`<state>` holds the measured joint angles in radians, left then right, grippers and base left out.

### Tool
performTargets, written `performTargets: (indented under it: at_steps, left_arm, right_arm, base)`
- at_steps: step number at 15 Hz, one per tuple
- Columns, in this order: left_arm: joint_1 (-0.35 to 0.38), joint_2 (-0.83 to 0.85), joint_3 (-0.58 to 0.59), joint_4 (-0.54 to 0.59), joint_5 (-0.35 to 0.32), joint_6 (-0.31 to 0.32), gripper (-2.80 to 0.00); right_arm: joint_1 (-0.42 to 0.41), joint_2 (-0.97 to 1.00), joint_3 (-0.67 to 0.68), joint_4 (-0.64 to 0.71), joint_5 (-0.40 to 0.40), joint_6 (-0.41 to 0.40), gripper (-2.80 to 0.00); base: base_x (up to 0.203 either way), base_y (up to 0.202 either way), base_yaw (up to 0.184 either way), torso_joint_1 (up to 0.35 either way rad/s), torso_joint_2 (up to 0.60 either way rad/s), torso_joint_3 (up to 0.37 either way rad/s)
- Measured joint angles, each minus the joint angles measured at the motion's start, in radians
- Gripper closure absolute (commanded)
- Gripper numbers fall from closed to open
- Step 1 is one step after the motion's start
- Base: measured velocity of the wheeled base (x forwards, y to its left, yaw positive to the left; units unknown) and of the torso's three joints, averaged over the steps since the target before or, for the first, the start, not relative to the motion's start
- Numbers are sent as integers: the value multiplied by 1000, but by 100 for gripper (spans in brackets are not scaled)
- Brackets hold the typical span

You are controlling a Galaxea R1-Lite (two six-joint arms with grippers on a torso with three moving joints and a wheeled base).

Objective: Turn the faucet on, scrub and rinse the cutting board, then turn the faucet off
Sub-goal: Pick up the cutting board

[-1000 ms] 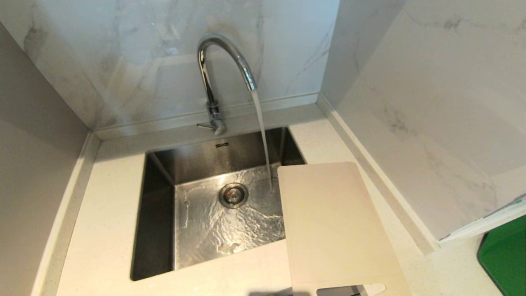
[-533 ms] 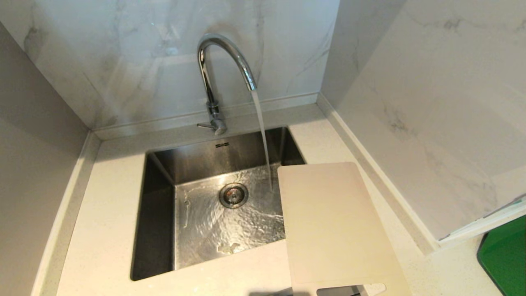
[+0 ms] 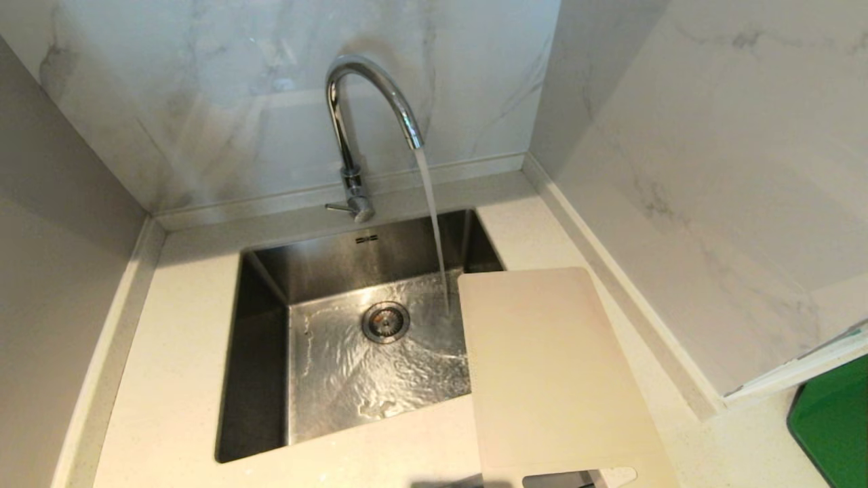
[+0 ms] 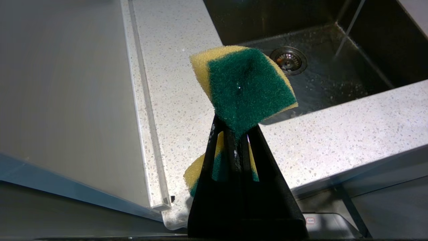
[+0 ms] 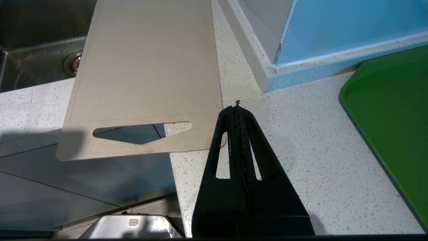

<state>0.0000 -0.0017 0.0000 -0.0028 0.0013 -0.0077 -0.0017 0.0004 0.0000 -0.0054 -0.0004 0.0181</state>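
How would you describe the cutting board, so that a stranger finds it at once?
Start at the steel sink under the running faucet. The cutting board lies flat on its right rim, partly over the basin. It is cream-white with a slot handle, unlike the green tray farther right.

Left claw [image 4: 235, 134]: matte black plastic, two long fingers tapering to a narrow tip, each with a slim triangular cut-out, widening below into one broad black base. A few pale specks along the inner edges. Right claw [image 5: 238, 108]: same black wedge shape, same two elongated cut-outs, a rough, crumbly seam down the middle where the fingers [image 5: 249, 140] meet, a tiny frayed bit at the very tip. No cables, screws or markings visible.
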Motion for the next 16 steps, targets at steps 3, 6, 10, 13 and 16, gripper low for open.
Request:
performTargets:
  at_steps: [3,6,10,13,16]
  left_arm:
    - [0,0,0,0,0,0,0]
    - [0,0,0,0,0,0,0]
    - [0,0,0,0,0,0,0]
    - [0,0,0,0,0,0,0]
    - [0,0,0,0,0,0,0]
  right_arm:
    - [1,1,0,1,-1,-10,0]
    - [2,3,-1,3,0,-28,0]
    - [2,11,-4,5,4,-41,0]
    - [2,3,-5,13,2,-17,0]
    - [2,0,-4,11,0,-3,0]
  base:
    - [0,0,0,0,0,0]
    - [0,0,0,0,0,0]
    - [0,0,0,0,0,0]
    - [0,0,0,0,0,0]
    - [0,0,0,0,0,0]
